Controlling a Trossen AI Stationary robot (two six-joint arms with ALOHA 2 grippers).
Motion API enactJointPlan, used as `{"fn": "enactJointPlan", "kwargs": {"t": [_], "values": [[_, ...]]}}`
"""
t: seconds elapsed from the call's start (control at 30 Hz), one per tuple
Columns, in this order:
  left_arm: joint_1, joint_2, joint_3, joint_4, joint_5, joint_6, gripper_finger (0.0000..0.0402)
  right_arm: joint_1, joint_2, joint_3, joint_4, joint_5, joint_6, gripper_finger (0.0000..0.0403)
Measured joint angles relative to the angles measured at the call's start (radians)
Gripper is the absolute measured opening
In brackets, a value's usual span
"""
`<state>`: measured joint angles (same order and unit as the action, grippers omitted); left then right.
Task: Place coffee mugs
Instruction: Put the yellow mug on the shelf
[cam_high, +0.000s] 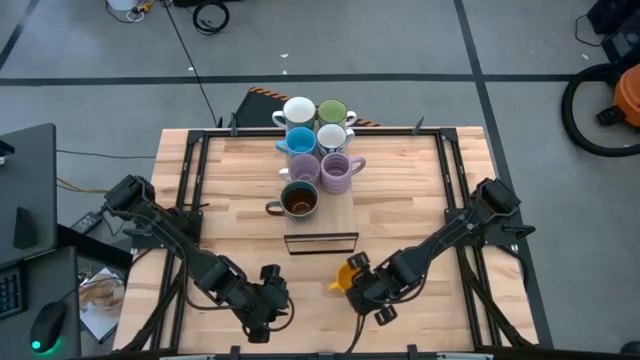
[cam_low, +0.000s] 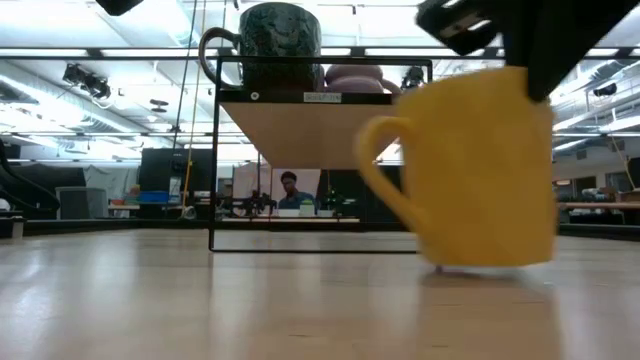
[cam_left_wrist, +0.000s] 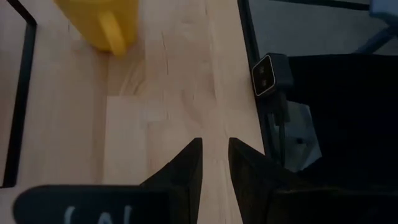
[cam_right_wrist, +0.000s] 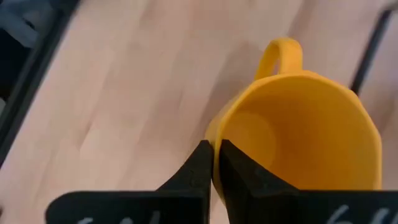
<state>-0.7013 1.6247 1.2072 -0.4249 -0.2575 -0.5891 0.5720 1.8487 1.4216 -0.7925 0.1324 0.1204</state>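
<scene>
The orange-yellow mug (cam_high: 345, 276) (cam_low: 480, 170) (cam_right_wrist: 298, 130) stands upright at the table's near middle, and my right gripper (cam_high: 354, 285) (cam_right_wrist: 214, 155) is shut on its rim. Seven more mugs sit on a long light wooden board (cam_high: 340, 205) raised on a black frame: white (cam_high: 298, 112), green (cam_high: 332, 112), light blue (cam_high: 300, 140), patterned white (cam_high: 333, 137), two lilac (cam_high: 303, 166) (cam_high: 338, 173), and dark brown-black (cam_high: 300, 202) (cam_low: 280, 45) nearest. My left gripper (cam_high: 272, 298) (cam_left_wrist: 214, 158) hovers near the table's near edge, left of the orange mug, with a narrow gap between its fingers and nothing in it. My right gripper pinches the orange mug's rim (cam_right_wrist: 216, 134) about a quarter turn round from the handle (cam_right_wrist: 283, 53), one finger inside the cup and one outside. The fingers slant down from above and from the table's right. The mug is upright; whether its base (cam_low: 485, 262) touches the table I cannot tell.
Black frame rails (cam_high: 190, 200) (cam_high: 455, 190) run along the table's left and right sides. The board's black stand (cam_high: 320, 241) (cam_low: 215, 200) is just beyond the orange mug. A small camera (cam_left_wrist: 270, 73) sits at the near edge. A person (cam_low: 290, 190) shows far behind.
</scene>
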Motion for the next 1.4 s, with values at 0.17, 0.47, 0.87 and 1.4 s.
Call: {"fn": "enactJointPlan", "kwargs": {"t": [0.17,0.47,0.87,1.4], "values": [[0.001,-0.001,0.0,-0.001,-0.002,0.0,0.0084,0.019,-0.028,0.0,-0.146,0.024,0.117,0.0024],[-0.01,-0.001,0.0,-0.001,-0.002,-0.007,0.0084,0.036,-0.137,-0.106,-0.248,0.057,0.272,0.0025],[-0.002,-0.001,0.0,-0.009,-0.004,-0.005,0.0084,-0.094,-0.401,-0.391,-0.101,0.154,0.523,0.0026],[-0.003,-0.001,0.0,-0.023,-0.004,-0.012,0.0084,-0.228,-0.428,-0.506,0.034,0.166,0.583,0.007]]}}
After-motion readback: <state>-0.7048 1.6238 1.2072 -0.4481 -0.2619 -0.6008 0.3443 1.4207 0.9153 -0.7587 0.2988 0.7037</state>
